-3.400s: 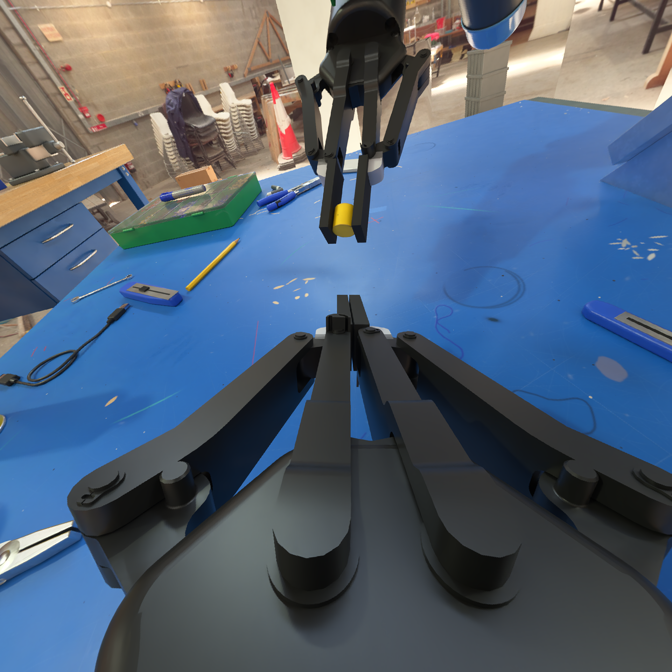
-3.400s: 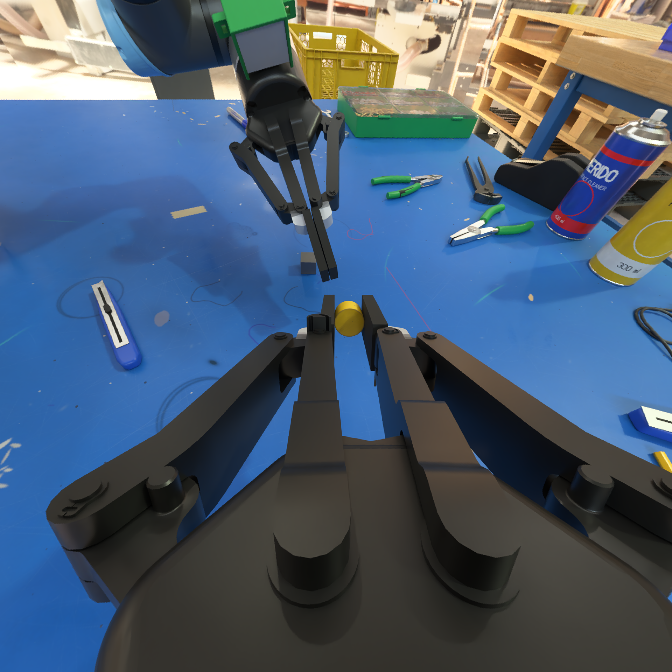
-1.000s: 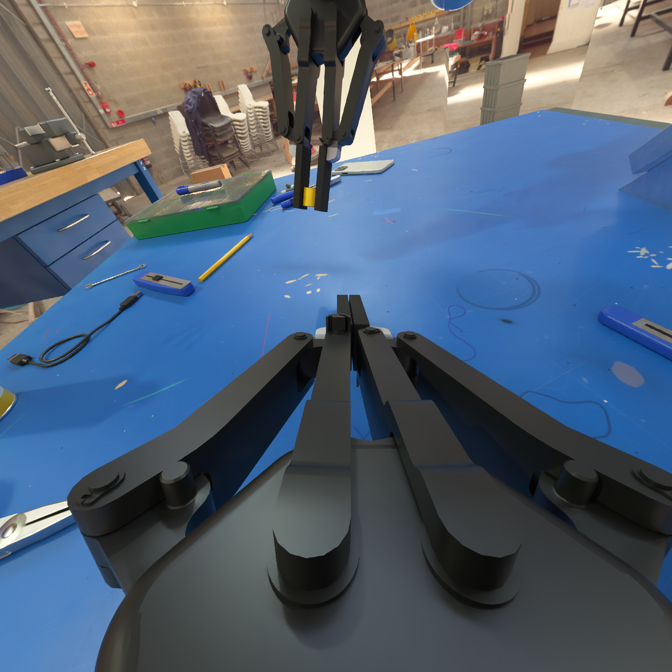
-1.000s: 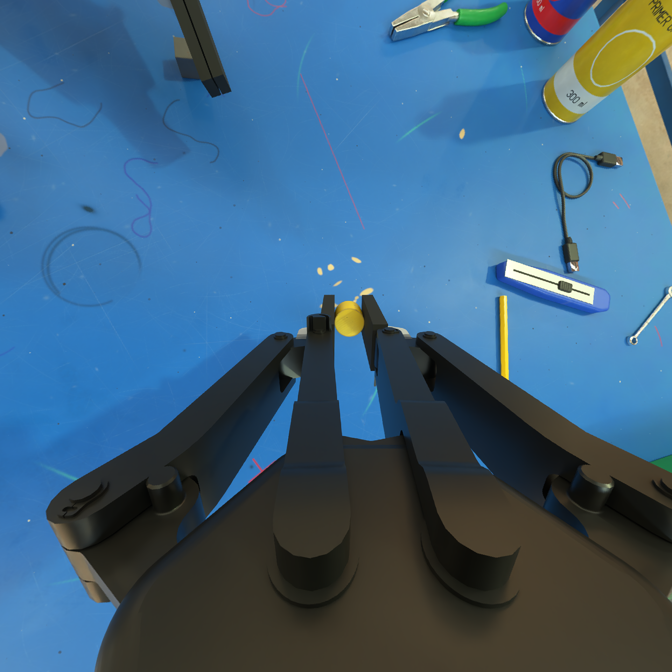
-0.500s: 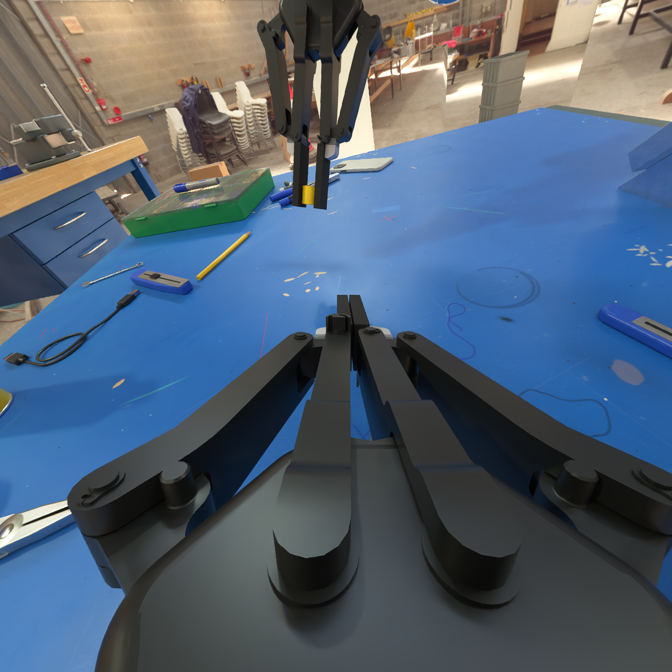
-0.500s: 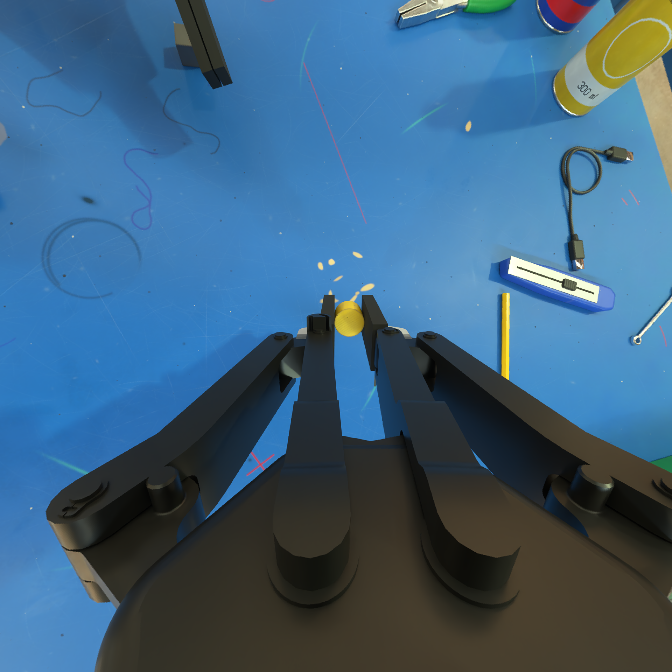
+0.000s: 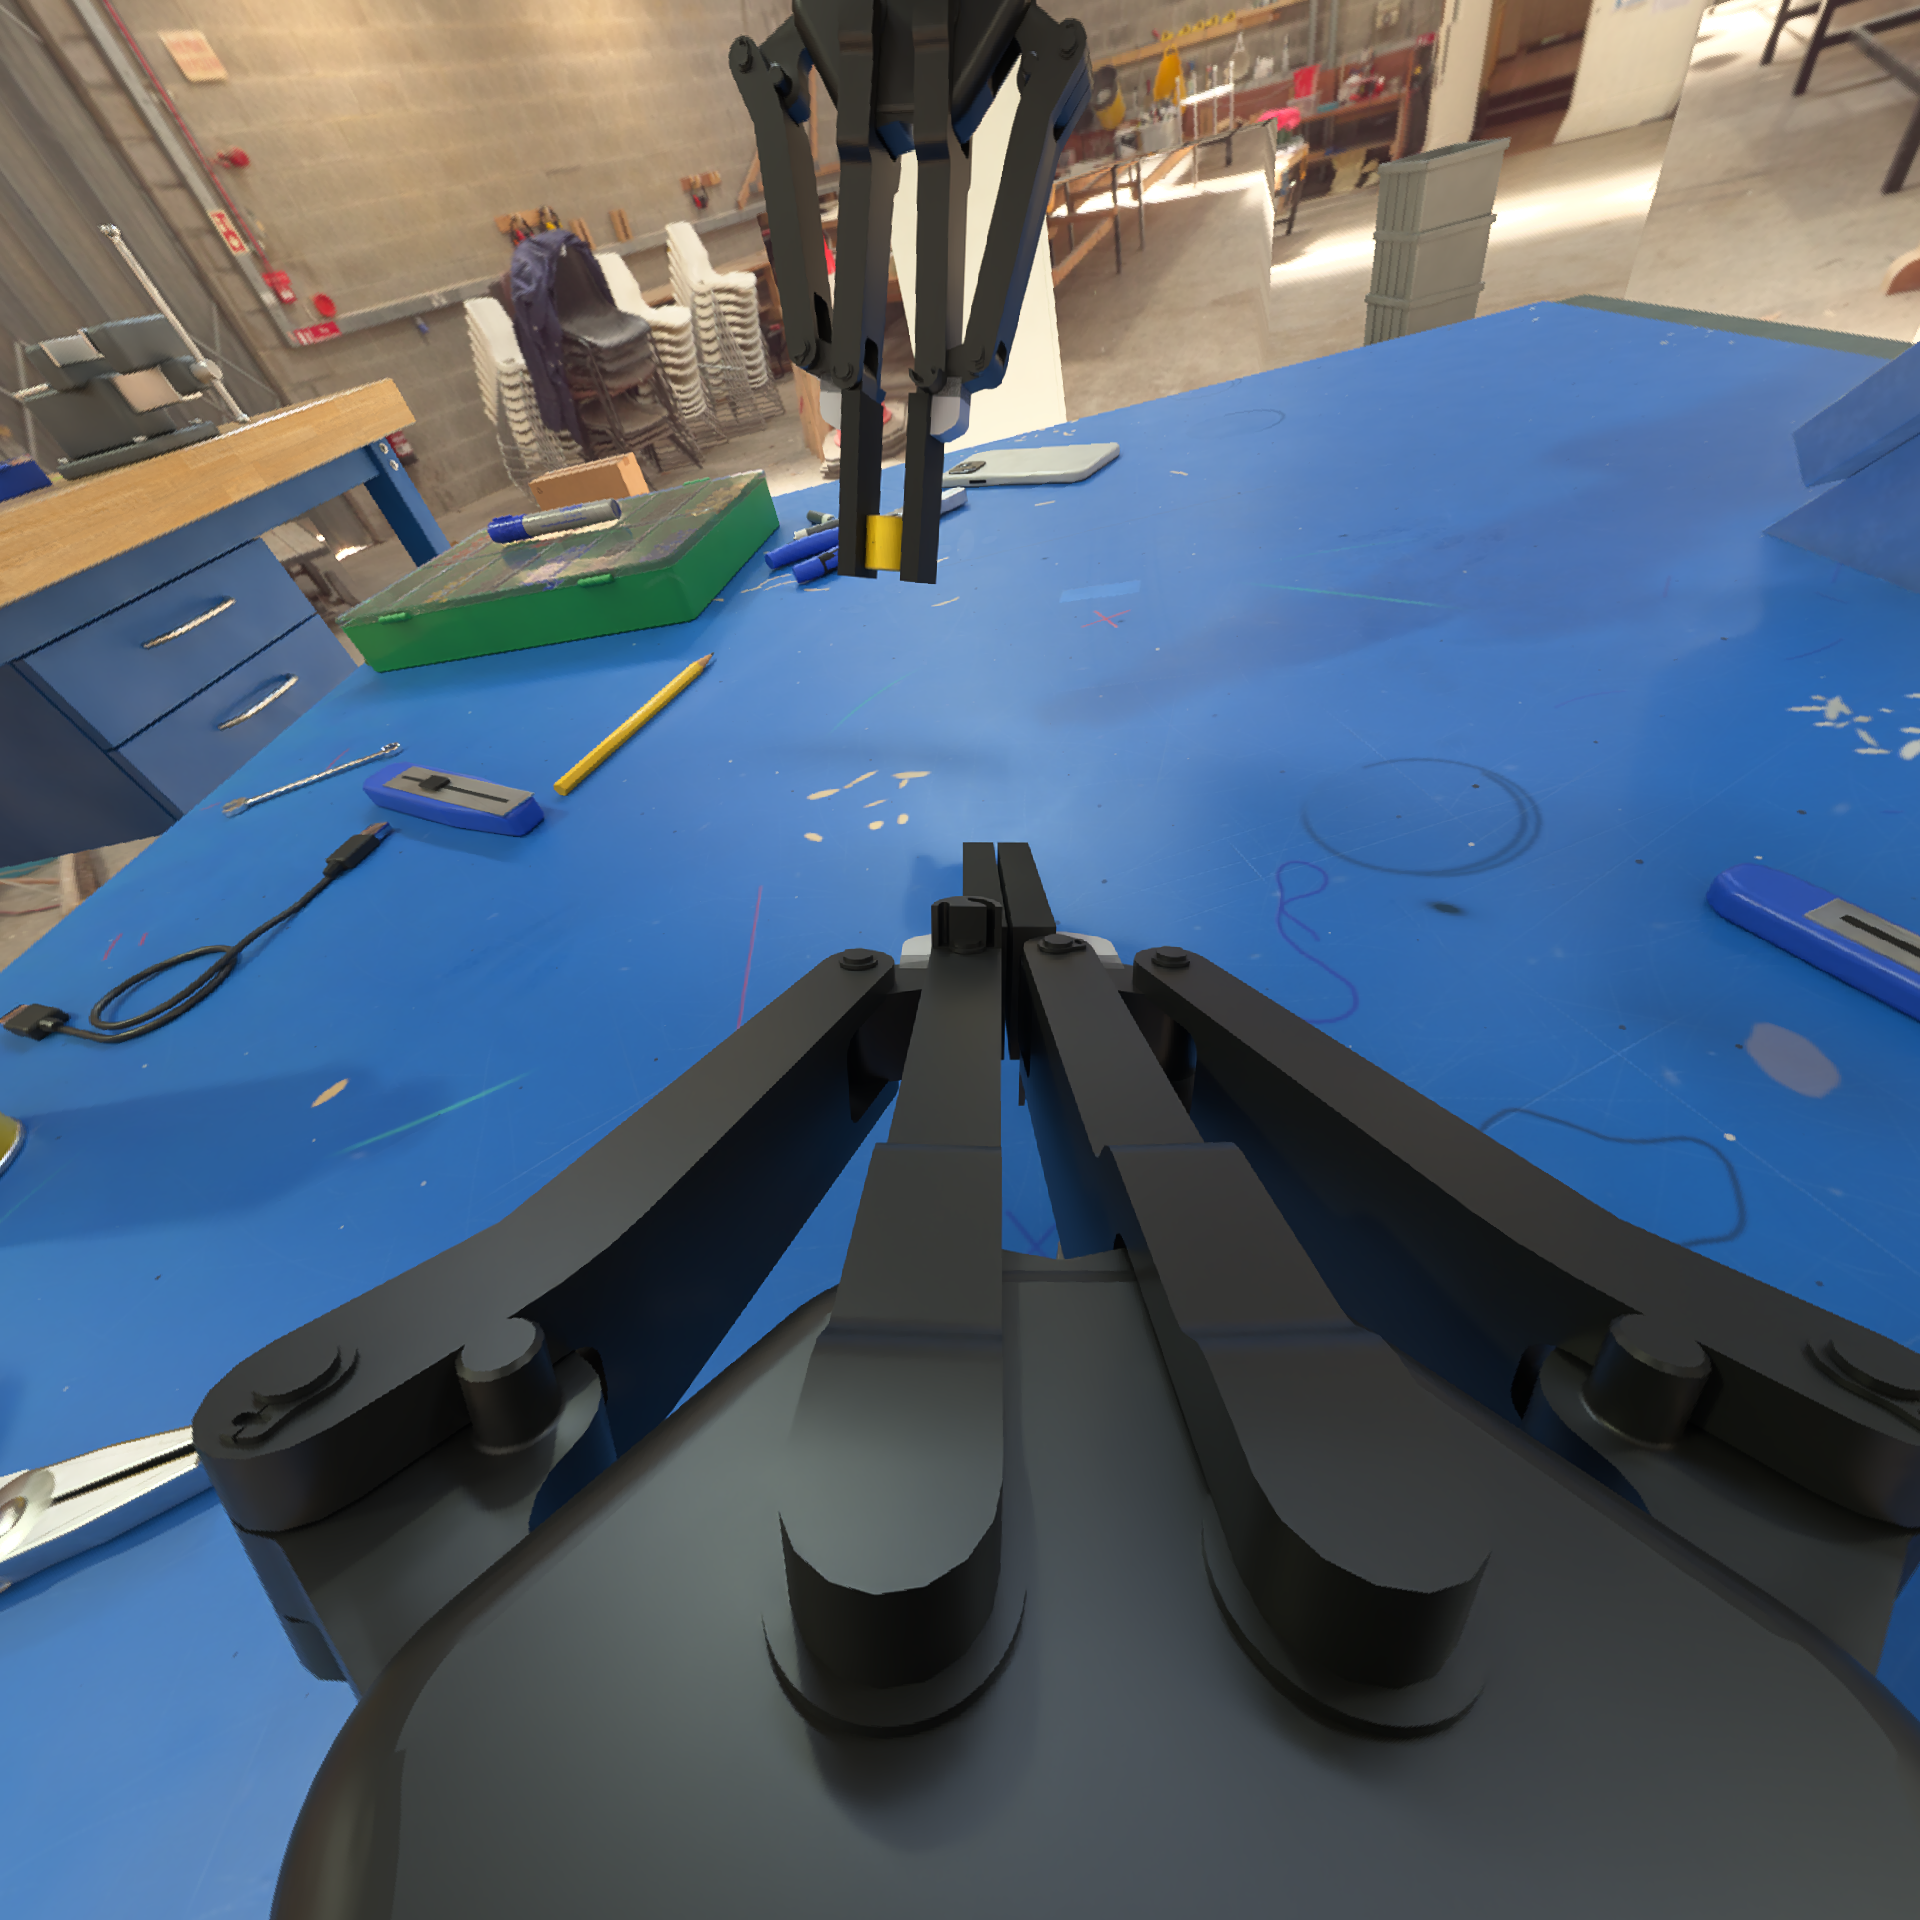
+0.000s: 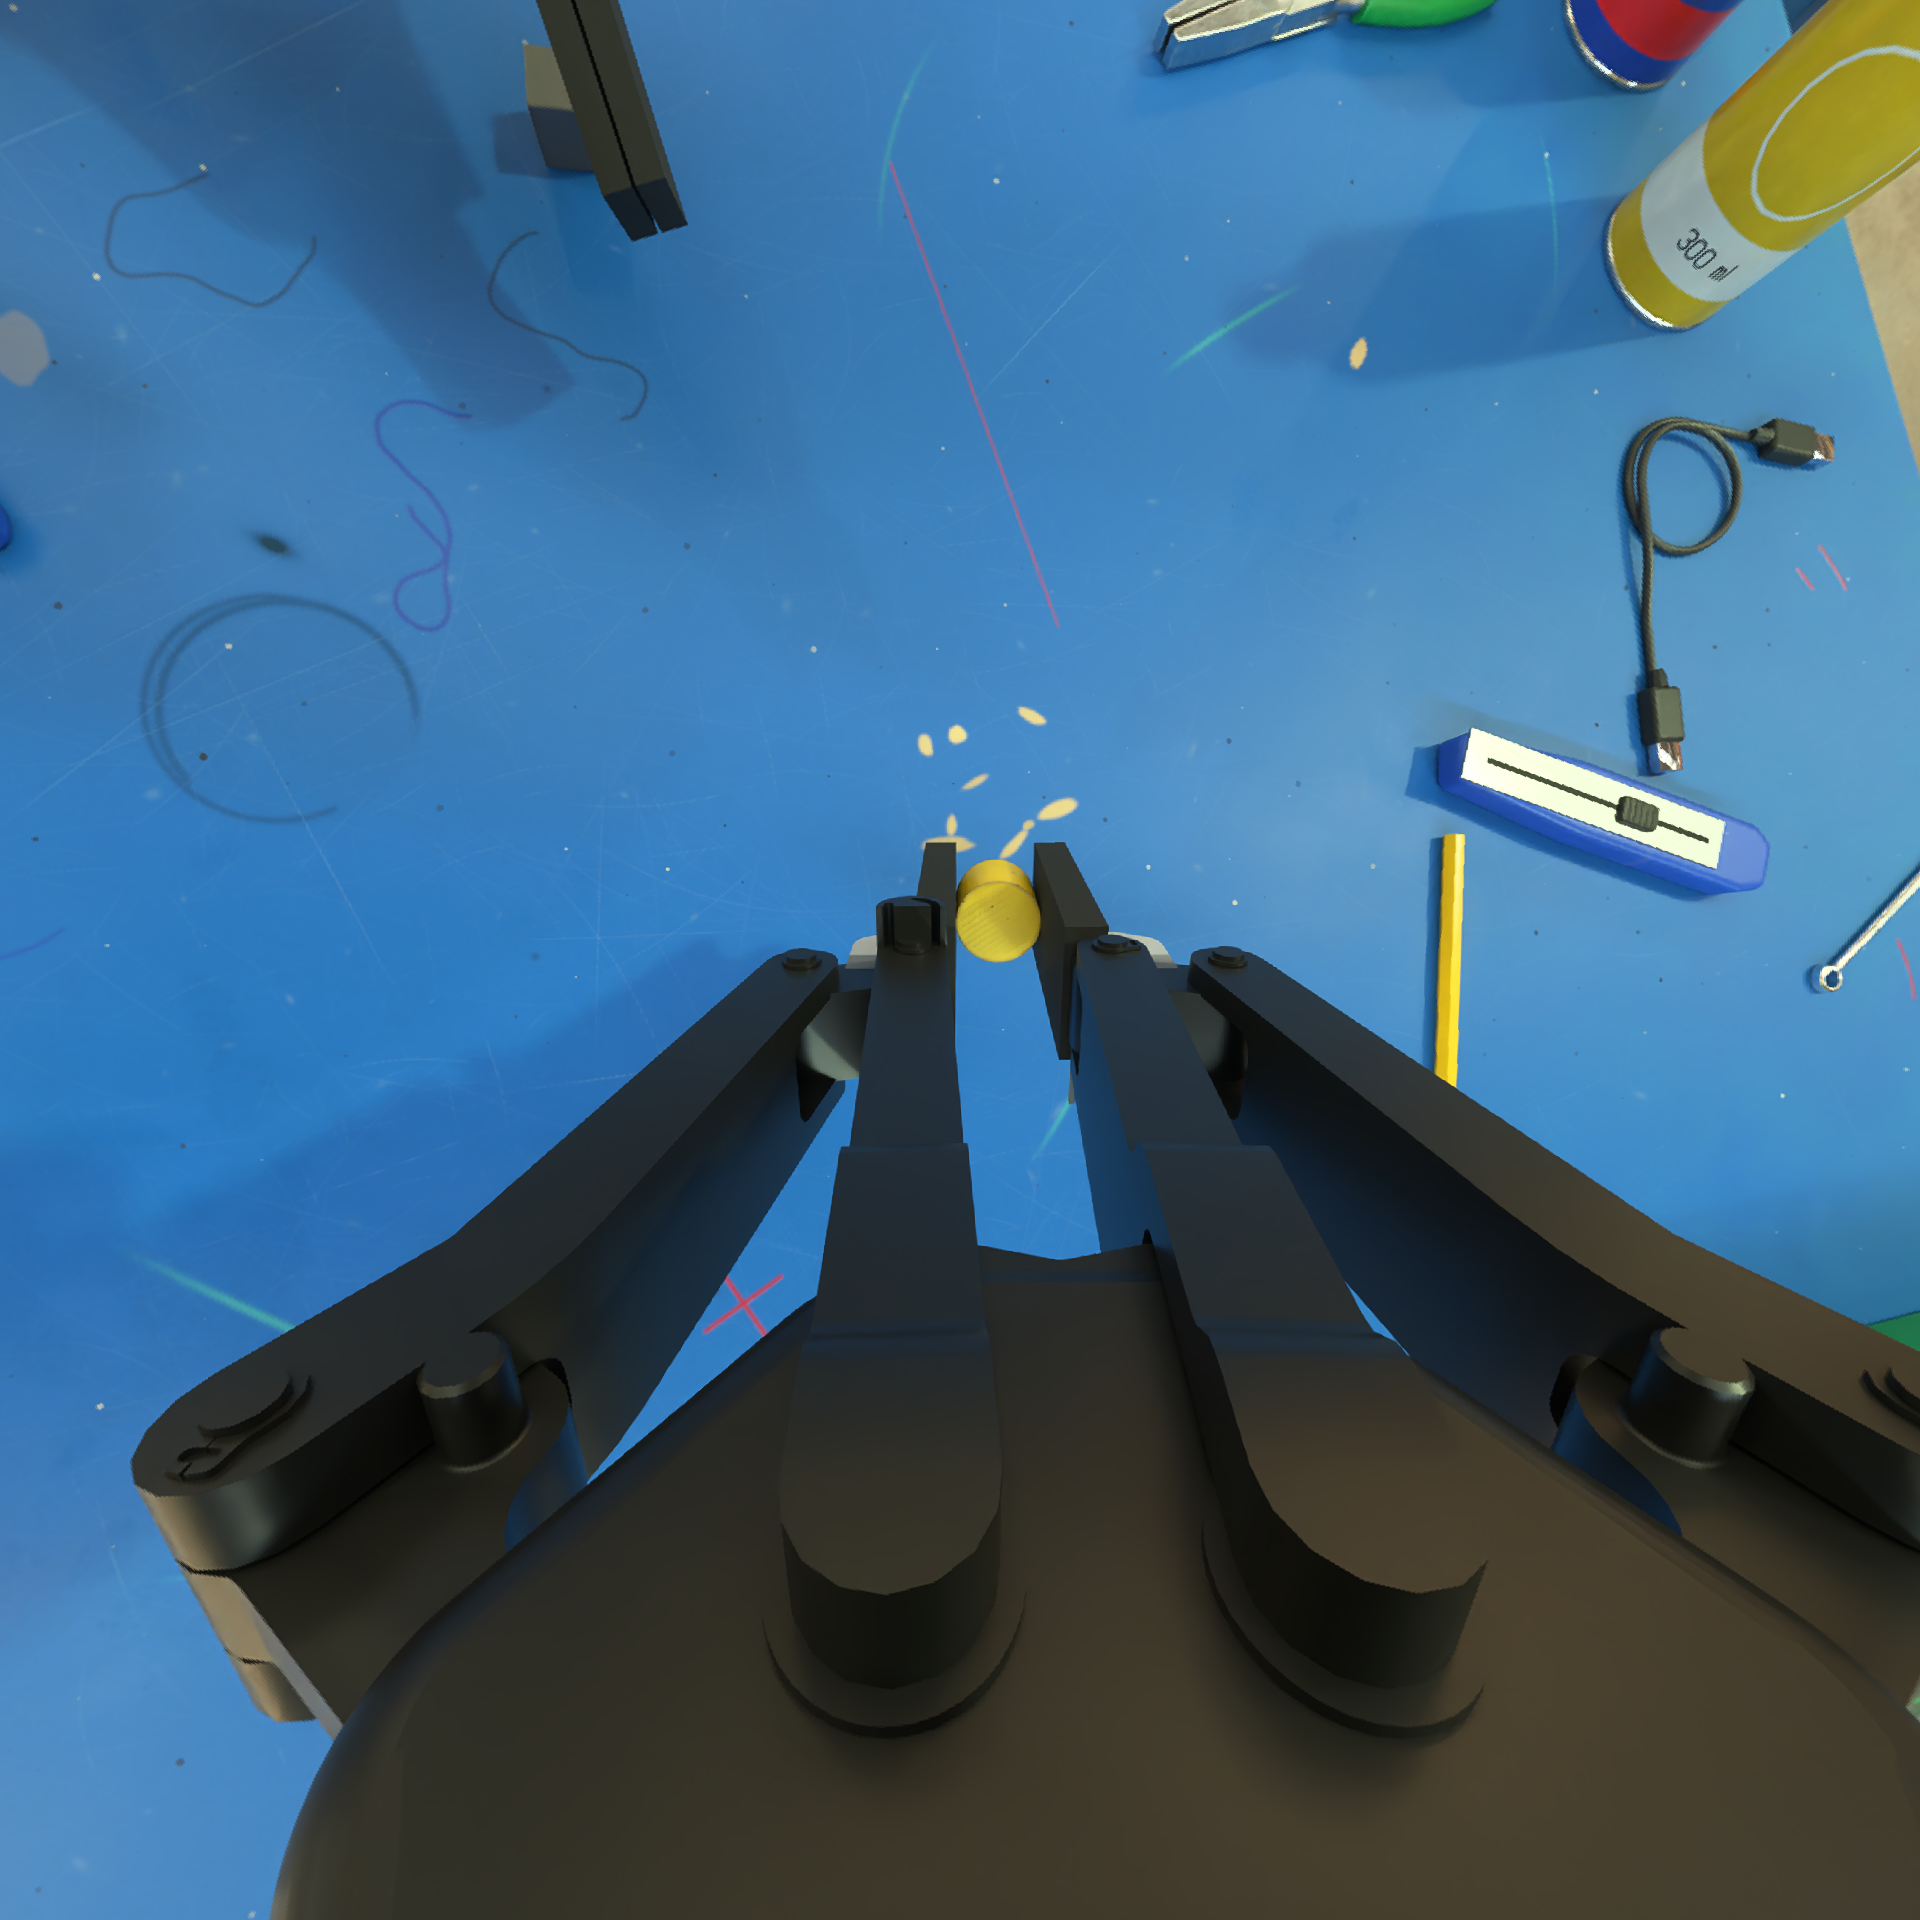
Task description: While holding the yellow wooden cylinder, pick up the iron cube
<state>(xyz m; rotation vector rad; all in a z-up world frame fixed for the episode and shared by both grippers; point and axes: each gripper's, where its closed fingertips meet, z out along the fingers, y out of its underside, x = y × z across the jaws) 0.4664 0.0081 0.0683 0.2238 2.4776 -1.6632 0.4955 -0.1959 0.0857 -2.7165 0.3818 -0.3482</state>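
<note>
My right gripper is shut on the yellow wooden cylinder and holds it above the blue table, pointing down. From the left wrist view the right gripper hangs over the far part of the table with the cylinder between its tips. My left gripper is shut and empty, low over the table. The right wrist view shows its closed fingertips right beside the small grey iron cube, which rests on the table. The cube does not show in the left wrist view.
On the left are a green parts case, a yellow pencil, a blue utility knife and a black cable. A second blue knife lies right. A yellow spray can and pliers show at the far edge.
My right gripper, still holding the cylinder, has risen and tipped from slanting down to pointing straight down, drifting slightly farther in the last second. My left gripper has stayed shut and still.
</note>
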